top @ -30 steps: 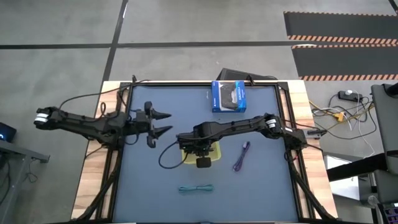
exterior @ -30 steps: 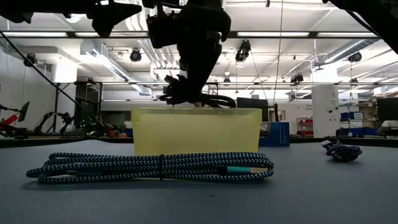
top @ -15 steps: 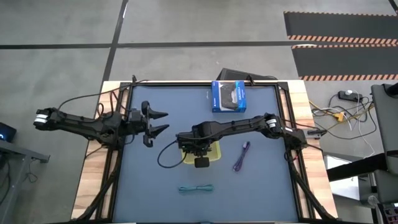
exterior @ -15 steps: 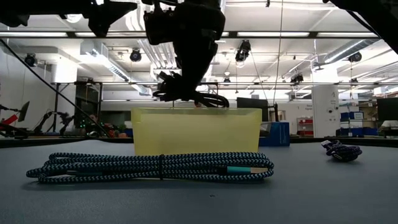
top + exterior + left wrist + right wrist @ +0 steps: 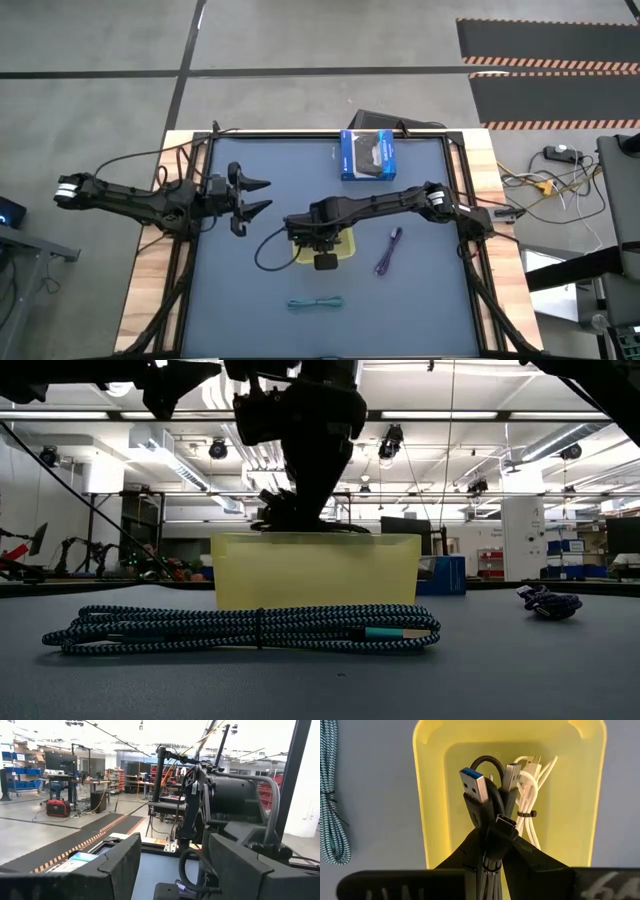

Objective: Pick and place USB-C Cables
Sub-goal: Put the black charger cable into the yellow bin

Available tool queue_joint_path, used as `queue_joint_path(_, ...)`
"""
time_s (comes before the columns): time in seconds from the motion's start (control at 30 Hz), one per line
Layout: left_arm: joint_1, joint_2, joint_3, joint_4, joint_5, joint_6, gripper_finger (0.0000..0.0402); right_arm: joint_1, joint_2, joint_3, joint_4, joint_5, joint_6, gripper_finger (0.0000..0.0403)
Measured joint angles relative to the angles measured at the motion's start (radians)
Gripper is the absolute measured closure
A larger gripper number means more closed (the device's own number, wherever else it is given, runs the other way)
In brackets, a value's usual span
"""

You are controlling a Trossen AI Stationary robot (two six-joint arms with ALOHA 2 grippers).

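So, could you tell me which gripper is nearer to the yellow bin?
The right gripper: it is directly above the yellow bin, holding the black cable. The left gripper waits open, off to the side.

A grey concrete floor (image 5: 300, 40) crossed by dark lines is seen around the wood-edged table (image 5: 150, 290); hazard-striped black mats (image 5: 545, 60) are laid nearby, and bright ceiling strip lights (image 5: 480, 415) are seen overhead

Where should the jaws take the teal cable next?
Across the middle of the teal cable, at its tie band, coming straight down. It lies flat as a long, narrow bundle on the mat, clear of the yellow bin, so closing across its narrow width should gather all strands.
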Motion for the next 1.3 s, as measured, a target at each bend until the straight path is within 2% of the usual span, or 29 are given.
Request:
queue_joint_path(0.6, 0.000, 0.000, 0.000, 0.000, 0.000, 0.000, 0.0182, 0.000, -0.002, -0.071, 0.055, 0.000, -0.001, 0.0360)
queue_joint_path(1.3, 0.000, 0.000, -0.002, 0.000, 0.000, 0.000, 0.0182, 0.000, -0.002, -0.078, 0.081, -0.001, -0.009, 0.0360)
